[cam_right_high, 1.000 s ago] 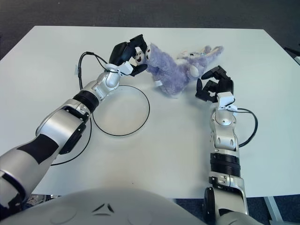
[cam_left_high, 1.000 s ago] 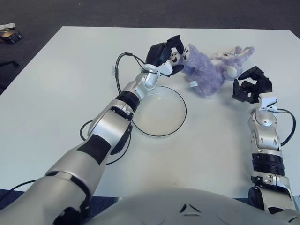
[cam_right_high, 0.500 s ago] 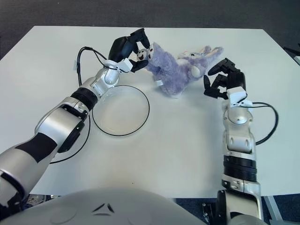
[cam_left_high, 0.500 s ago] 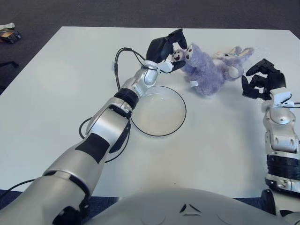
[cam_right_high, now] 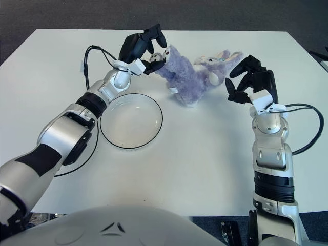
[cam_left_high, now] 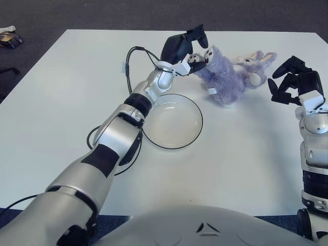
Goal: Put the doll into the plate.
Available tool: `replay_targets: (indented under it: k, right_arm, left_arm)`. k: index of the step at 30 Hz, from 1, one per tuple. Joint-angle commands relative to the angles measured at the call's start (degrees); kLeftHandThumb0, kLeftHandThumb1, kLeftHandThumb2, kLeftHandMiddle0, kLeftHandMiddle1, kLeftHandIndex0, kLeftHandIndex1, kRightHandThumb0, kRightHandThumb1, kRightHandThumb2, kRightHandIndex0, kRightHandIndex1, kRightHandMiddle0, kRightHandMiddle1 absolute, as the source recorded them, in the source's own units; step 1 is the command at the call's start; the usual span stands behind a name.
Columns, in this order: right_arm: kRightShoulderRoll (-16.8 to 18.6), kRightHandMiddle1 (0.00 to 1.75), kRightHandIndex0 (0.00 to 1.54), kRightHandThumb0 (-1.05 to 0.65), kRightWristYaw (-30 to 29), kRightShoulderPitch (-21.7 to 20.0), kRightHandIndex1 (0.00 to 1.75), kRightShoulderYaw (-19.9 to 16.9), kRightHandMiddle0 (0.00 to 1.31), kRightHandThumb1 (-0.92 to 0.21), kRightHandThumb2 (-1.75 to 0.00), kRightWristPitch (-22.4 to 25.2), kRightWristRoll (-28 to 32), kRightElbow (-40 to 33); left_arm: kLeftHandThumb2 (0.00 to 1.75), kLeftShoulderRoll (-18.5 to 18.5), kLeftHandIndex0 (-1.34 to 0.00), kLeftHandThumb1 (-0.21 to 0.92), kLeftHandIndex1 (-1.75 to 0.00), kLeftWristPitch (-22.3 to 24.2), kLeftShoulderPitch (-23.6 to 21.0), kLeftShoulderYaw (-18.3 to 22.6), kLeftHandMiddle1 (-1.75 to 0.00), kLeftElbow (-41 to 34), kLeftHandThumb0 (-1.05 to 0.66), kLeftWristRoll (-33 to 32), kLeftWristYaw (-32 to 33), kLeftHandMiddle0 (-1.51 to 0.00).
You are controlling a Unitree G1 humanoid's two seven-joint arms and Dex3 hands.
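I have the left hand (cam_left_high: 187, 48) up in the upper middle of the frame, its dark fingers (cam_left_high: 199, 35) spread at the left end of the purple plush doll (cam_left_high: 225, 77); whether they touch the plush there I cannot tell, and they do not look clamped around it. The doll lies on its side on the white desk (cam_left_high: 61, 102), stretched from the upper centre toward the upper right, with a paler face and long ears at its right end. It is outside the plate, just above and to the right of the rim.

The plate (cam_left_high: 196, 110), a clear shallow dish with a dark rim, sits near the centre of the frame, directly below my left wrist. I see nothing in it.

My right hand (cam_right_high: 252, 81) shows at the right of the frame, just beside the doll's head end but apart from it, its fingers loosely curled and holding nothing. A black cable (cam_left_high: 130, 56) loops off the left forearm in the upper left-centre.
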Motion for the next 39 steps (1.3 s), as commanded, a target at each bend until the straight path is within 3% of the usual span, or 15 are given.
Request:
replay_targets:
  k: [1, 6, 8, 12, 26, 31, 37, 38, 39]
  right_arm:
    - [-0.91, 1.75, 0.75, -0.41, 0.13, 0.96, 1.75, 0.23, 0.43, -0.55, -1.02, 0.65, -1.79, -0.87]
    - [-1.26, 1.75, 0.70, -0.41, 0.25, 1.22, 1.74, 0.28, 0.41, -0.58, -0.98, 0.66, -3.35, -0.17]
    - [-1.47, 1.75, 0.67, -0.17, 0.19, 1.18, 1.69, 0.31, 0.37, -0.44, -1.15, 0.45, -3.86, 0.29]
    - [-1.93, 1.75, 0.67, -0.05, -0.19, 1.00, 1.66, 0.55, 0.36, -0.36, -1.25, -0.06, -5.31, 1.02]
    - [-3.74, 1.75, 0.68, -0.01, -2.05, 0.68, 1.56, 0.90, 0.36, -0.35, -1.22, -4.57, -8.63, 4.93]
    - [-3.49, 1.75, 0.69, -0.01, -1.87, 0.78, 1.53, 0.44, 0.36, -0.36, -1.21, -4.98, -7.67, 5.77]
    - [-3.26, 1.75, 0.70, -0.01, -1.72, 0.68, 1.49, 0.24, 0.37, -0.36, -1.19, -4.72, -7.11, 6.30]
    - [-3.25, 1.75, 0.70, -0.01, -1.74, 0.68, 1.49, 0.24, 0.37, -0.36, -1.19, -4.70, -7.10, 6.38]
    - [-3.23, 1.75, 0.70, -0.01, -1.76, 0.64, 1.48, 0.23, 0.37, -0.36, -1.18, -4.64, -7.09, 6.54]
  left_arm:
    - [1.22, 0.41, -0.62, 0.24, -1.46, -0.67, -1.27, 0.44, -1.46, -1.05, 0.00, -0.45, -0.78, -0.81]
    - [1.22, 0.27, -0.61, 0.23, -1.49, -0.55, -0.86, 0.52, -1.38, -2.17, 0.00, -0.54, -1.01, -0.86]
    - [1.22, 0.17, -0.61, 0.22, -1.50, -0.46, -0.59, 0.58, -1.36, -2.69, 0.00, -0.65, -1.19, -0.87]
    - [1.23, 0.13, -0.62, 0.21, -1.51, -0.36, -0.31, 0.51, -1.33, -3.27, 0.00, -0.64, -1.36, -0.89]
    - [1.24, 0.78, -0.60, 0.21, -1.54, 1.31, 0.38, -1.05, -1.31, -5.37, 0.00, 1.60, -1.73, -0.90]
    - [1.14, 1.38, -0.60, 0.31, -1.51, 0.47, 0.30, -2.20, -1.43, -5.73, 0.00, 2.32, -4.05, -0.73]
    - [0.69, 2.14, -0.48, 0.65, -1.46, -1.46, 0.11, -3.31, -1.44, -5.87, 0.00, 1.97, -8.23, -0.52]
    - [0.71, 2.23, -0.43, 0.59, -1.41, -1.71, 0.04, -3.38, -1.40, -5.79, -0.06, 1.76, -9.05, -0.48]
    - [0.87, 2.32, -0.36, 0.43, -1.37, -2.56, -0.16, -3.38, -1.36, -5.36, -0.14, 0.92, -11.15, -0.41]
